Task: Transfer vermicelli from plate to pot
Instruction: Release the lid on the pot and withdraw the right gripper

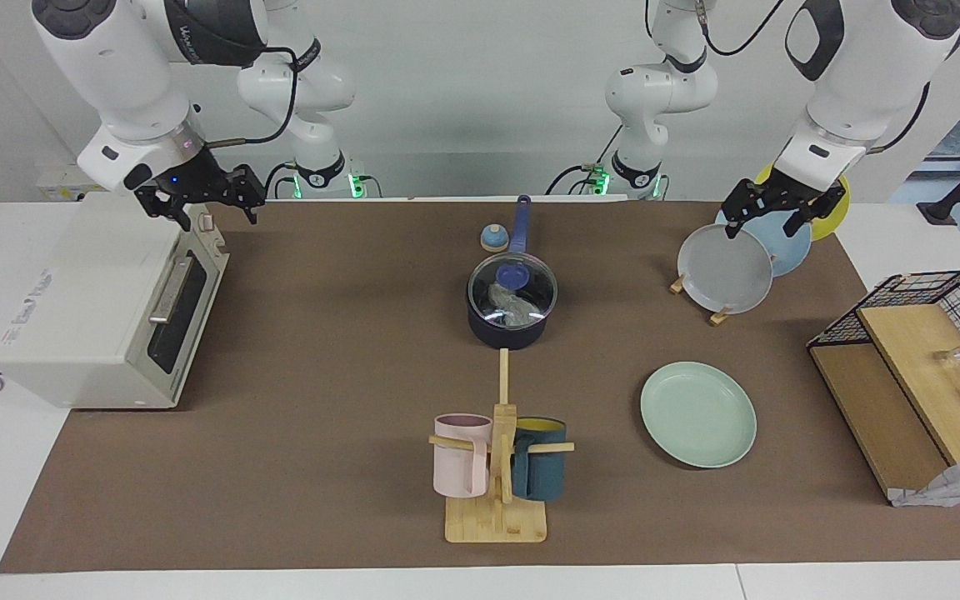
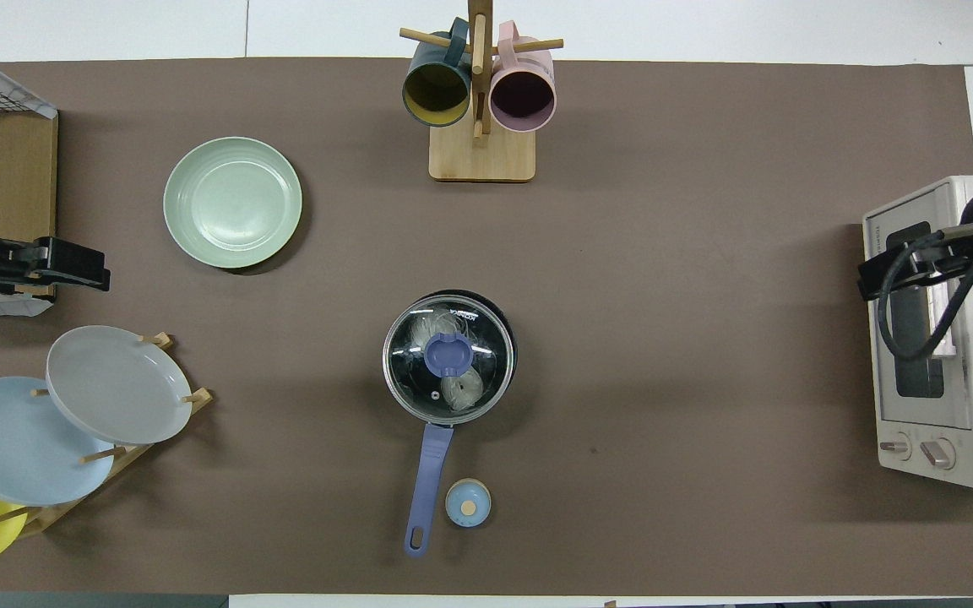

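Inside the lidded pot, vermicelli lies well apart from both end effectors.

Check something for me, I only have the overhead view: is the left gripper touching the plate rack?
Observer: It doesn't look so. The left gripper hangs raised over the grey plate on the rack, holding nothing.
Operator: And the right gripper?
Observer: The right gripper is up in the air over the toaster oven, not resting on it.
Operator: Is the lid seated flat?
Observer: Yes, the glass lid sits level on the pot, with the noodles under it.
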Available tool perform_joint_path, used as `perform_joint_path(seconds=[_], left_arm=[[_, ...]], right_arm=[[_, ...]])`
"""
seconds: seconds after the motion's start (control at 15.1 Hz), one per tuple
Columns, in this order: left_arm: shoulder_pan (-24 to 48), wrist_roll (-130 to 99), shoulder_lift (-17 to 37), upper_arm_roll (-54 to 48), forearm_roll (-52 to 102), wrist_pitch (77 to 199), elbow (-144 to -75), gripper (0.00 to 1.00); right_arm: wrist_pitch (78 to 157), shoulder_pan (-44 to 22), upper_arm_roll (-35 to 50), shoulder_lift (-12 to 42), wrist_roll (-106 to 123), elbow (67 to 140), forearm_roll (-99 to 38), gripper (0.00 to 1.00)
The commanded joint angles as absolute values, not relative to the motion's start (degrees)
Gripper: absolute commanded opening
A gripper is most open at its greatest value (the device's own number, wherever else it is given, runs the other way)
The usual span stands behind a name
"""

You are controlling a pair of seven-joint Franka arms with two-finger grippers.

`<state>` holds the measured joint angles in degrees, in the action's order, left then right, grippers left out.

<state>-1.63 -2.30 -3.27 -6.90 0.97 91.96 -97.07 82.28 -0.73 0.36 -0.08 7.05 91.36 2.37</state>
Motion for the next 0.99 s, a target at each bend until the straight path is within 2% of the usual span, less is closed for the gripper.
perform_joint_path(seconds=[0.0, 0.93], left_arm=[[-2.55, -2.11, -4.22, -7.21, 1.93, 91.41, -97.38, 1.0], [-2.55, -2.11, -4.22, -7.29, 1.93, 91.41, -97.38, 1.0]], right_arm=[[83.41, 0.96, 1.05, -1.5, 8.61, 93.52, 2.9, 1.0], [85.43, 2.2, 1.14, -0.26, 8.61, 91.67, 2.46, 1.0]])
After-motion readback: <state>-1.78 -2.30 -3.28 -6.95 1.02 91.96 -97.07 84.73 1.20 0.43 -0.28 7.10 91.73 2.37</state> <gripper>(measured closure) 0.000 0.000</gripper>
